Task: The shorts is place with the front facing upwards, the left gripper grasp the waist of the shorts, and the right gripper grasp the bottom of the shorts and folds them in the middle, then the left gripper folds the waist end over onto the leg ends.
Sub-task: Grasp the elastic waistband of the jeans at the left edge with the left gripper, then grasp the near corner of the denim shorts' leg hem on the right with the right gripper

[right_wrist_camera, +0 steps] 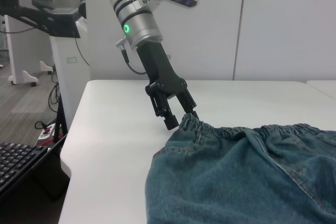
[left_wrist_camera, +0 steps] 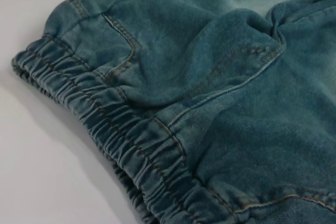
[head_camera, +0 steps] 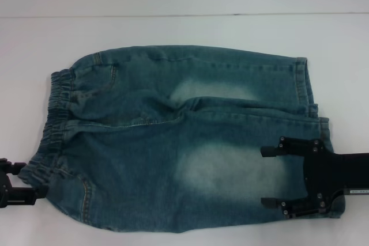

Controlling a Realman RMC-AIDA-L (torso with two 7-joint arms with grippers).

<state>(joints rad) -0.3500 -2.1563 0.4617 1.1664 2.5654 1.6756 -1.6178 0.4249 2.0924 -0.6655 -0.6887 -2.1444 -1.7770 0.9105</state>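
Note:
The shorts (head_camera: 173, 142) lie flat on the white table, with the waist (head_camera: 55, 119) at the left and the bottom hems (head_camera: 302, 84) at the right. My left gripper (head_camera: 23, 181) sits at the near corner of the waist, open, its fingers on either side of the band's end. The right wrist view shows that gripper (right_wrist_camera: 182, 119) tilted down against the puckered waist (right_wrist_camera: 252, 129). My right gripper (head_camera: 264, 177) is open wide over the near leg, and its body hides that leg's hem. The left wrist view shows the elastic band (left_wrist_camera: 105, 124) and a pocket seam (left_wrist_camera: 126, 51).
The white table (head_camera: 173, 27) extends beyond the shorts on all sides, and its far edge runs across the top of the head view. Off the table on the near side are a black keyboard (right_wrist_camera: 16, 161) and a white equipment stand (right_wrist_camera: 68, 66).

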